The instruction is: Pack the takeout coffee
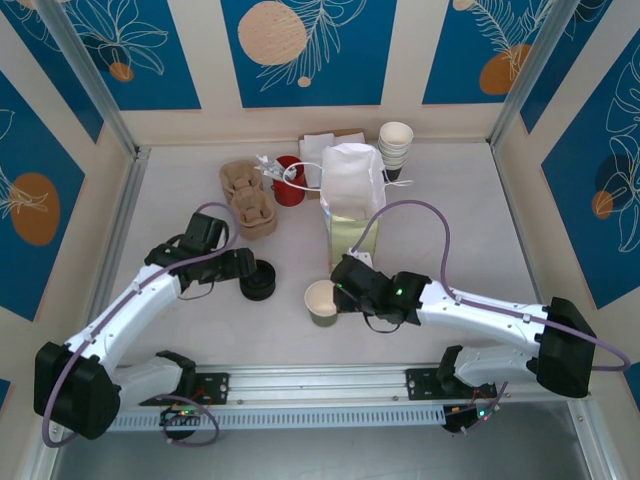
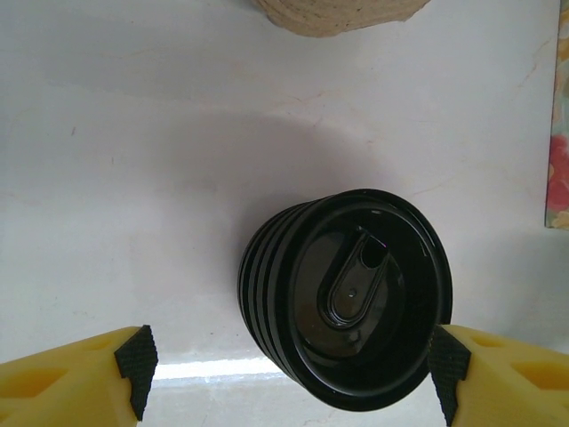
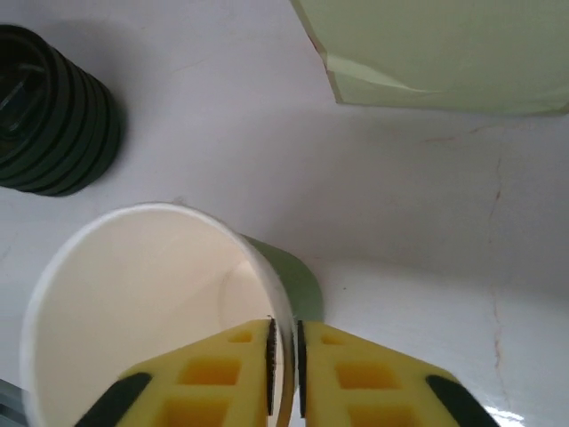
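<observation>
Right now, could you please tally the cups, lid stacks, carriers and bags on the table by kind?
Lidless green paper cup: 1
Stack of cream cups: 1
Red cup: 1
Stack of black lids: 1
Pulp cup carrier: 1
Paper bag: 1
Total: 6

Olive-green cup [image 3: 151,302] with cream interior, black lid stack [image 2: 347,298], pale green bag [image 3: 444,44]

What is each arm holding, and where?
Right fingers pinch the lidless green cup by its rim, one inside, one outside. Left fingers straddle the black lids, open, gripping nothing.

White table [image 1: 480,200] with cup [image 1: 321,302], lid stack [image 1: 258,281], bag [image 1: 350,200]
</observation>
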Available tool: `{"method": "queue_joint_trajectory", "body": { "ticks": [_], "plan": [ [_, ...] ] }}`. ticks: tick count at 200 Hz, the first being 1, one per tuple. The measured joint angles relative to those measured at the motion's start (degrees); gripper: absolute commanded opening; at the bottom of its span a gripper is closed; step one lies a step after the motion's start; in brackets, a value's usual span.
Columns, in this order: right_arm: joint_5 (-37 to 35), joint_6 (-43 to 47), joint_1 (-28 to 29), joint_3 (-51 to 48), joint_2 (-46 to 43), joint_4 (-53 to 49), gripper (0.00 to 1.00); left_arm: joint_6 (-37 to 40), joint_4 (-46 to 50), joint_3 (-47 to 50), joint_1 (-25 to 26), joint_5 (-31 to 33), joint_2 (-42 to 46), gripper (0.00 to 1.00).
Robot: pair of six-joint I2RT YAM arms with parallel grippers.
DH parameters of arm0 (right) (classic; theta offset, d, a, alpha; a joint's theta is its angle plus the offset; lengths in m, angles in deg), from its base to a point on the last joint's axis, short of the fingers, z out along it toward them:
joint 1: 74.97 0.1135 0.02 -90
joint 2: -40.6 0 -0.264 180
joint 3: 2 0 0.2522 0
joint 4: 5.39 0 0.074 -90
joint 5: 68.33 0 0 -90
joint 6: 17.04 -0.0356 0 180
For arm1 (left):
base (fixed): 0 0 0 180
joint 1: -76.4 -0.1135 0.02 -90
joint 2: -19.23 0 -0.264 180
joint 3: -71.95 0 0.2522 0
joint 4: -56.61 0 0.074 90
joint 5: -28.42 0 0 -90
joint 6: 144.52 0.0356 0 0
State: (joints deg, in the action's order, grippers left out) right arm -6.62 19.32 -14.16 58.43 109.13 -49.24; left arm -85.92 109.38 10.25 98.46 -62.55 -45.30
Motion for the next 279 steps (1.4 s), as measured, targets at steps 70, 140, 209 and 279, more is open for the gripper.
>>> {"method": "queue_joint_trajectory", "body": {
  "ticks": [70,140,209,279],
  "plan": [
    [-0.3,0.2,0.0,4.7,-0.5,-3.4,0.44,0.4,0.9,-1.7,1.1,1.0,-3.3,0.74],
    [1.0,3.2,-2.2,6.5,-10.7,-5.8,0.45,0.4,1.0,-2.6,2.0,2.9,-5.6,0.66],
    [6.3,5.1,-9.6,5.4,-16.7,-6.5,0.44,0.3,2.6,-4.8,4.9,5.8,-9.1,0.45],
    [11.6,5.7,-15.6,1.7,-16.0,-3.4,0.43,0.4,3.0,-7.1,7.1,8.2,-14.0,0.42]
  ]
}}
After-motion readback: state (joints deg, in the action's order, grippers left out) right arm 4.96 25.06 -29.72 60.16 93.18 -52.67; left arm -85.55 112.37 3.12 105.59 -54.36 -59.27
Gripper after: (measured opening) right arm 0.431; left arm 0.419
